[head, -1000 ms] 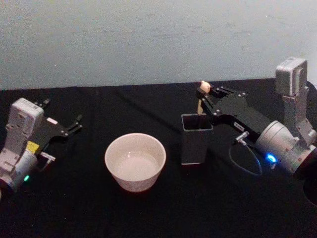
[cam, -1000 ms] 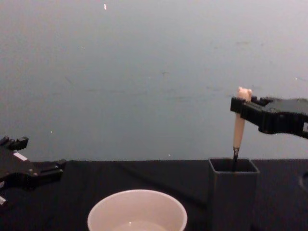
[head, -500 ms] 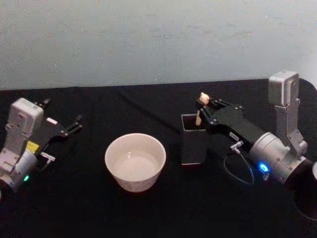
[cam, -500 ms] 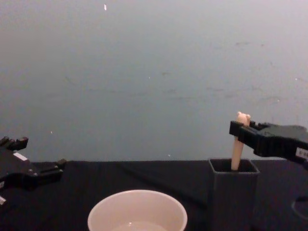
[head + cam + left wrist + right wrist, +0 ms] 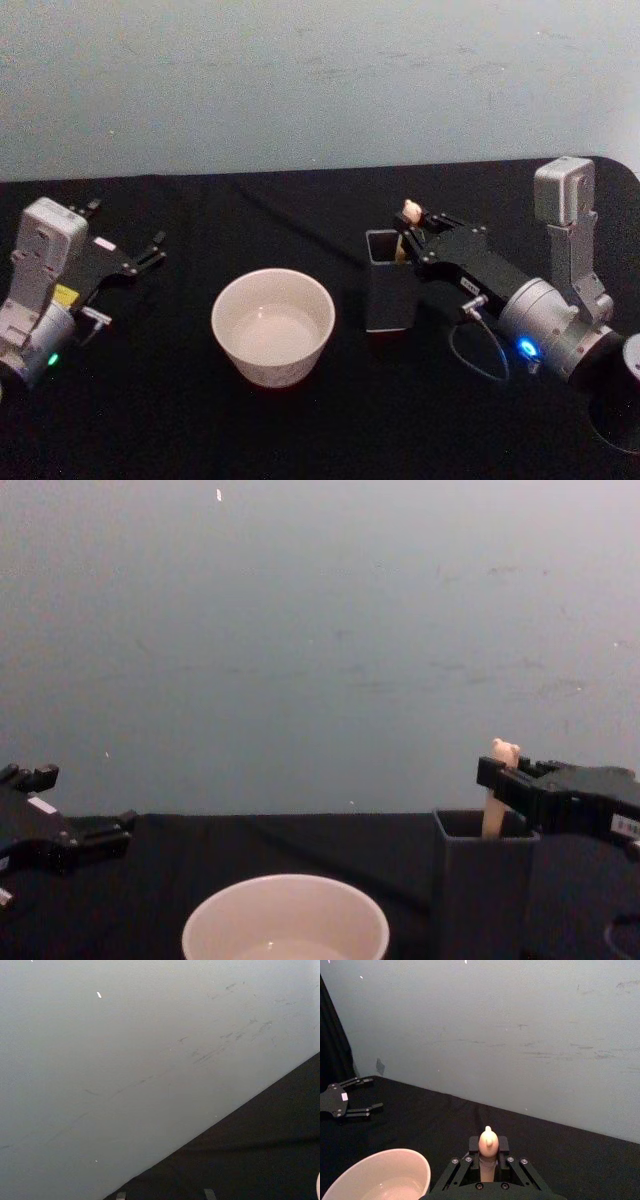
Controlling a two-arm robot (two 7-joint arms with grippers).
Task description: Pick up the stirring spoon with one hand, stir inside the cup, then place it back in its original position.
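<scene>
Apparently right tool grips stirring spoon inside holder.

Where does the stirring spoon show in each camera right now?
Head: the stirring spoon stands in the dark holder, right of the cup, in the right pincer.
Chest: its bear head tops the holder.
Right wrist: bear head low centre.
Left wrist: not in it.
Shared landmark: the cup.

Dim, flat light; black table swallows shadow (detail lost); soft grainy focus, no glare.
</scene>
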